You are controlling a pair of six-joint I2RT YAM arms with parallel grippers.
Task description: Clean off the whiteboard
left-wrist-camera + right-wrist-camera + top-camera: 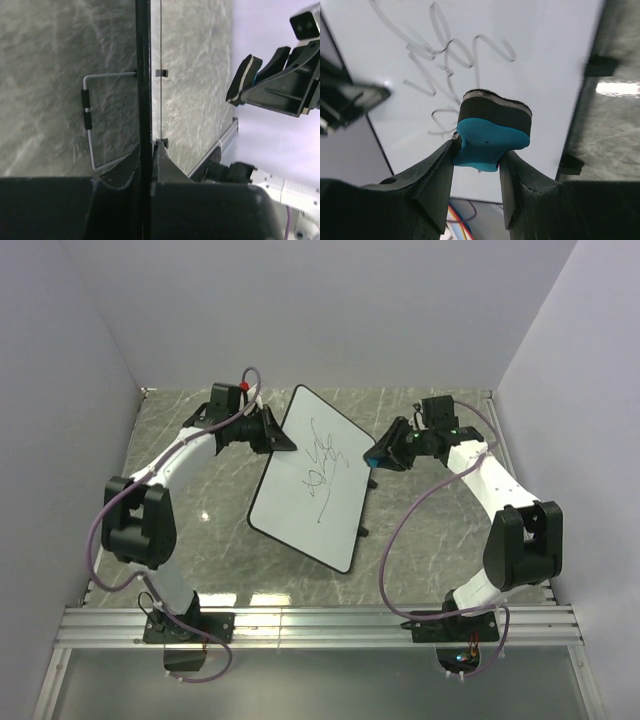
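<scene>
The left end effector (272, 434) is closed on the whiteboard (300, 515), pinching the black rim about midway along the board's 9 o'clock edge. The left wrist view shows that rim edge-on between the fingers (167, 162). The right end effector (477, 150) is clamped on a blue eraser (490, 132) whose dark felt side faces the board. From the left wrist camera the eraser sits apart from the board face.

The left arm (135, 520) rises from its base at 7 o'clock and bows its elbow out to 9 o'clock. It then arcs to 11 o'clock with the wrist turned toward 3 o'clock. The right arm (520, 540) climbs from 5 o'clock, bends at 4 o'clock and reaches to 2 o'clock, with the wrist aimed toward 9 o'clock.

The whiteboard is at the middle of the worktop (200, 495), tilted, with its long axis running from 12 to 6 o'clock. Black scribbles (320, 465) run down its middle into the lower half and the margins are blank. Small black feet (362, 532) show along its 3 o'clock edge, and a wire stand (90, 120) juts from its back. Bare worktop lies at 9 o'clock of the board, and a narrower strip lies at 3 o'clock.
</scene>
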